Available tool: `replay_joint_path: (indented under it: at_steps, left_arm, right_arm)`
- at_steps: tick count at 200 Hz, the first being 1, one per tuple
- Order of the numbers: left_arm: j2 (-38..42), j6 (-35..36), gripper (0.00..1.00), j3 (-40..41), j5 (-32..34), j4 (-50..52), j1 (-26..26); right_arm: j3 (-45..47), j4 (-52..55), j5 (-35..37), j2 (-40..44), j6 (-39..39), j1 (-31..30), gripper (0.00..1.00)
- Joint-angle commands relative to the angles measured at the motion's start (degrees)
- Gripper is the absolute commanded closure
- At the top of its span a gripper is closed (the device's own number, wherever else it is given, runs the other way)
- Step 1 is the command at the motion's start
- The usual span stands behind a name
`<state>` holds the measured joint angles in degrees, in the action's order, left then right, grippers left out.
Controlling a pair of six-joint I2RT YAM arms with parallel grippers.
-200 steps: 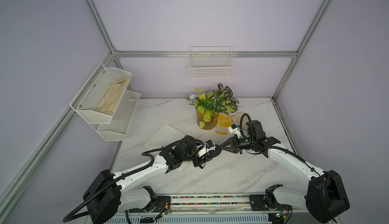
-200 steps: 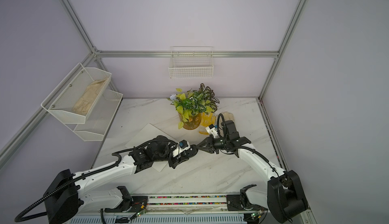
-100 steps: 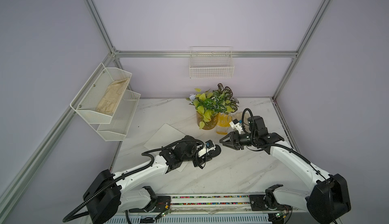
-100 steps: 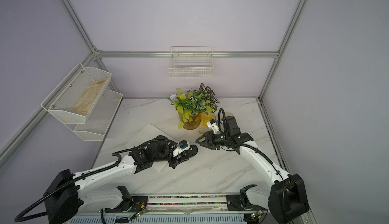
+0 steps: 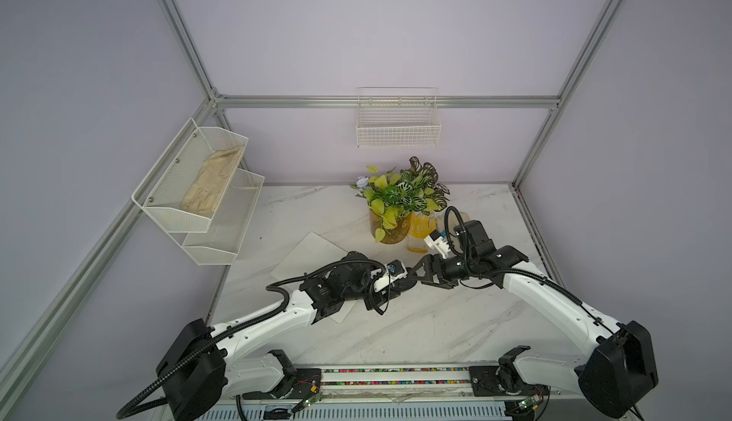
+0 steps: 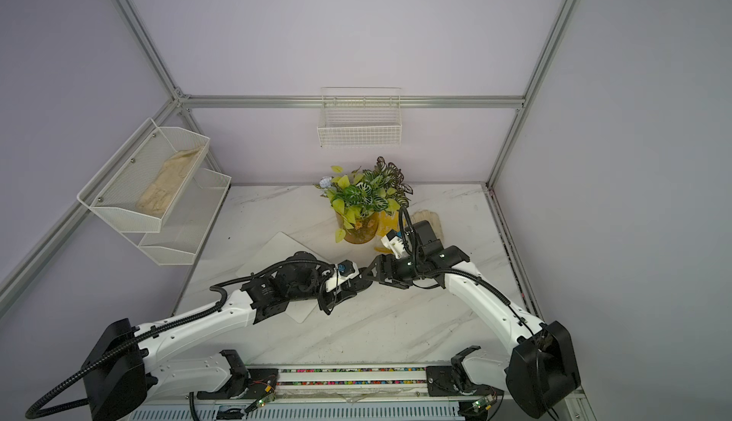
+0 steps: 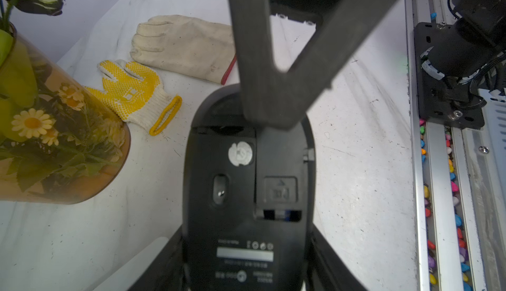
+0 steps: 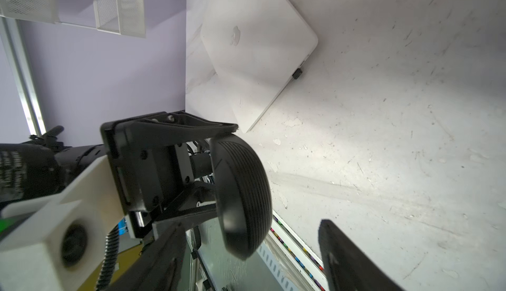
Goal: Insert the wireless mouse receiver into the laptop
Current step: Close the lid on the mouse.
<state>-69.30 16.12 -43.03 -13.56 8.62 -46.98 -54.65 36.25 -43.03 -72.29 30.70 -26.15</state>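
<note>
right hand (image 8: 250,222) spread apart, back at mouse (image 7: 246,180), left hand (image 5: 398,281) still clamping mouse

I count: laptop (image 8: 257,57) 1 | mouse (image 7: 246,188) 1 | receiver (image 8: 297,73) 1 | gloves 3: white glove (image 7: 186,46), yellow glove (image 7: 131,90), racked glove (image 5: 212,185) | potted plant (image 5: 396,197) 1 | wire basket (image 5: 398,134) 1 | mesh rack (image 5: 178,217) 1 | my hands 2: left hand (image 5: 402,280), right hand (image 5: 420,272)

On the marble table (image 5: 435,328) a leafy plant (image 5: 400,195) in an amber vase (image 7: 63,150) stands just beside a yellow glove (image 7: 131,90) and a cream glove (image 7: 183,47), while another pale glove (image 5: 212,185) lies in the upper mesh shelf (image 5: 174,217).
</note>
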Motion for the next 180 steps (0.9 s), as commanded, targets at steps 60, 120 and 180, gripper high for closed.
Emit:
replay_joint_path:
  at_steps: [60,120,180]
  left_arm:
    - [-0.1,1.4,0.67,-4.9,-0.1,-1.9,0.1]
    - [0.4,1.3,0.67,-5.0,1.8,-3.4,0.1]
    - [0.6,0.3,0.67,-4.1,2.4,-4.8,0.1]
  right_arm:
    - [-2.3,0.9,3.0,-3.3,-2.0,-2.8,0.22]
    - [-1.8,-0.1,6.1,-3.8,-0.1,-2.9,0.27]
    - [-1.3,-1.1,6.8,-3.1,0.8,-2.9,0.26]
